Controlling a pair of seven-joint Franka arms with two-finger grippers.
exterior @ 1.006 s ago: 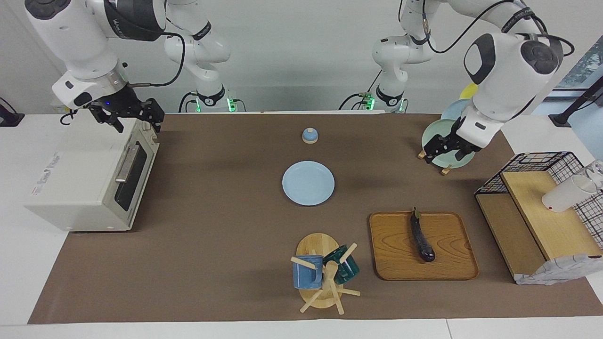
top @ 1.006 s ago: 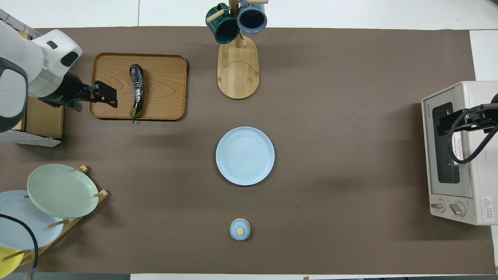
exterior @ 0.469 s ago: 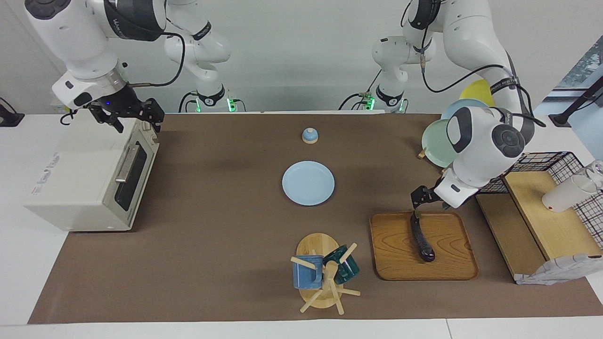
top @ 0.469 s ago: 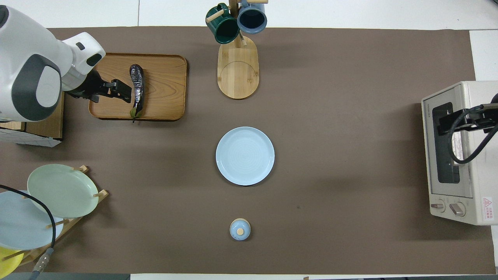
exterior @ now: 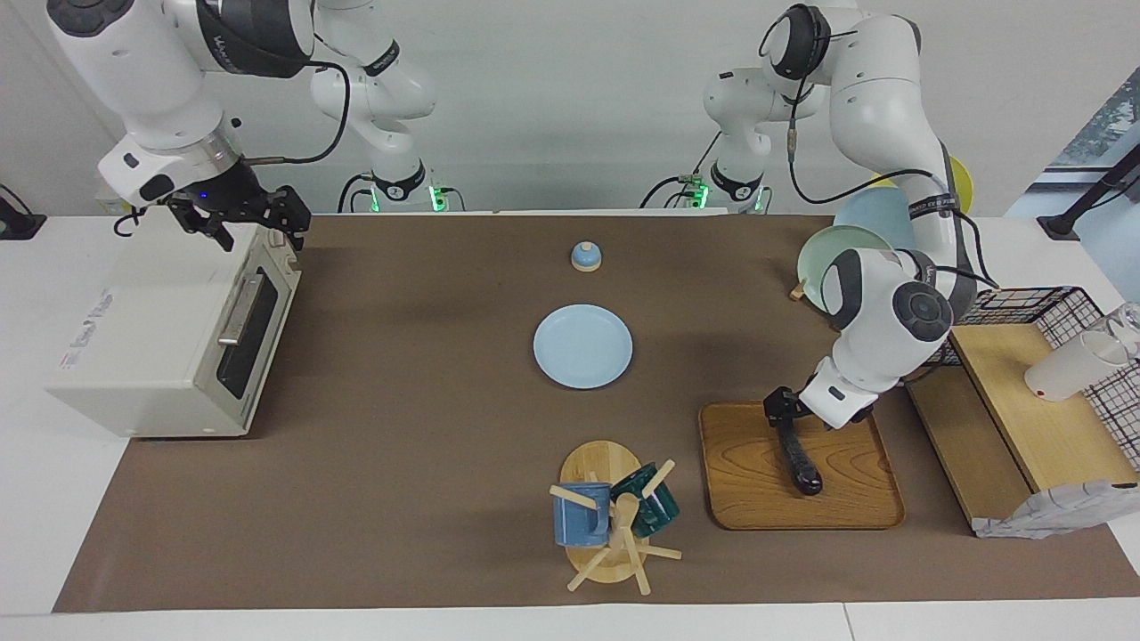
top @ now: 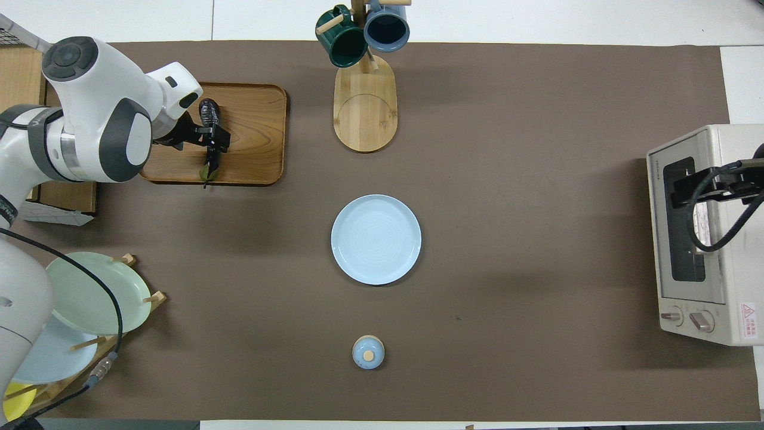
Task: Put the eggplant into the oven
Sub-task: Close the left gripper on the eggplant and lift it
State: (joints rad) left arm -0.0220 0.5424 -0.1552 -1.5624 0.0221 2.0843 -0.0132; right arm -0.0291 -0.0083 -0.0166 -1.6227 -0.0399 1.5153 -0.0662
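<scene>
From my remote station, my right claw (exterior: 254, 223) waits over the top front edge of the boxy off-white toaster oven (exterior: 169, 329), door closed; its fingers are wide open. Farther out, my left claw (exterior: 782, 411) is down at the slim glossy dark purple eggplant (exterior: 799, 458) on the square wooden tray (exterior: 753, 481); whether it pinches, I cannot tell.
</scene>
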